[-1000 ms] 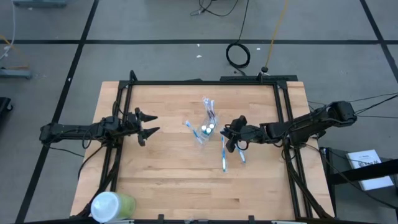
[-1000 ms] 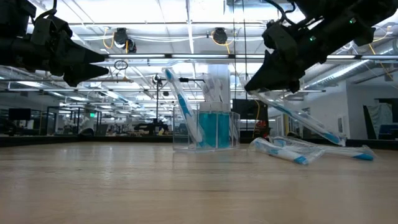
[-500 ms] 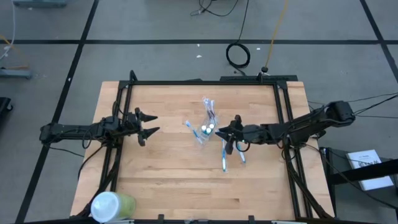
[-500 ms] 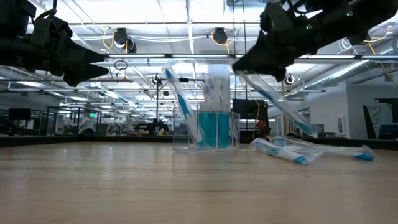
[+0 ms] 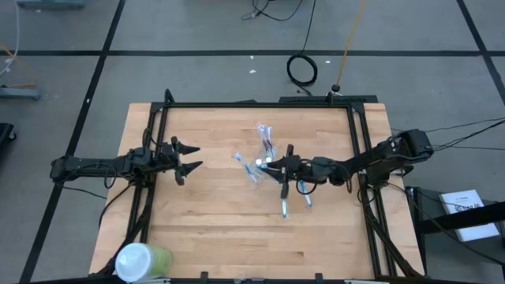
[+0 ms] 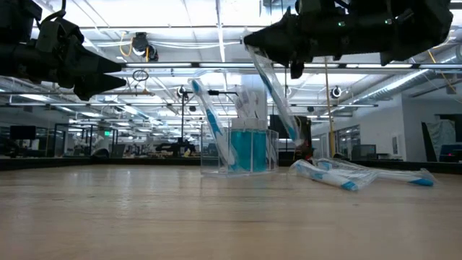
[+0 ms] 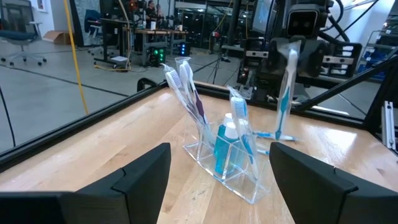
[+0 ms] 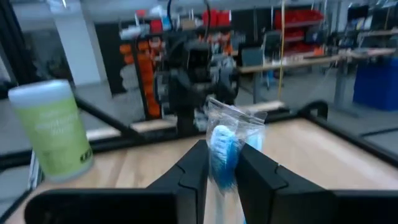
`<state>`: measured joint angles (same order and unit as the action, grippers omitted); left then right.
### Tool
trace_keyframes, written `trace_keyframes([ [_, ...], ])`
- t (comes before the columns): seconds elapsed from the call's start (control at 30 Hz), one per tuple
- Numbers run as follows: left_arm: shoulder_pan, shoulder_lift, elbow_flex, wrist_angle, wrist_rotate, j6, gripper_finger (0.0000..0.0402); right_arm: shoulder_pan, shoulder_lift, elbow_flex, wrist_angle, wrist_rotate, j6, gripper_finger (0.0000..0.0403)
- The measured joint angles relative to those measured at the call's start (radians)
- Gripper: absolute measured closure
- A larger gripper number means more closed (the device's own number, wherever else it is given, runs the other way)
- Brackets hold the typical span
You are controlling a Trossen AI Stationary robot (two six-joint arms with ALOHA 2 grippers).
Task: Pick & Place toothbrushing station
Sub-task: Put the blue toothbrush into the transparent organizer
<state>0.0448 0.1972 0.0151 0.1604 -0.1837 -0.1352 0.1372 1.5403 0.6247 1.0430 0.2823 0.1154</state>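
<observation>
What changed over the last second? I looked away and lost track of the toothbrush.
The right gripper, shut on a wrapped toothbrush, carried it across the table toward the clear holder, and the brush now hangs steeper, close beside it. The left gripper stayed open and waiting. The holder and the loose toothbrushes on the table did not move.

The clear holder (image 5: 260, 162) stands mid-table; loose toothbrushes (image 5: 286, 207) lie at its four o'clock, the green cup (image 5: 142, 260) far at seven o'clock.
</observation>
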Motion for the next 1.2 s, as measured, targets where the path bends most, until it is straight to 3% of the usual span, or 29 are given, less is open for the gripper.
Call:
trace_keyframes([
  [0.6, 0.0, 0.0, 0.0, 0.0, 0.0, 0.0, 0.0119, -0.058, 0.033, 0.001, 0.274, 0.0, -0.041, 0.0344],
  [0.83, 0.0, 0.0, 0.0, 0.0, 0.0, 0.0, 0.0119, -0.058, 0.034, 0.052, 0.267, 0.0, -0.083, 0.0344],
  [1.2, 0.0, 0.0, 0.0, 0.0, 0.0, 0.0, 0.0119, -0.066, 0.144, 0.16, 0.26, 0.0, -0.132, 0.0344],
])
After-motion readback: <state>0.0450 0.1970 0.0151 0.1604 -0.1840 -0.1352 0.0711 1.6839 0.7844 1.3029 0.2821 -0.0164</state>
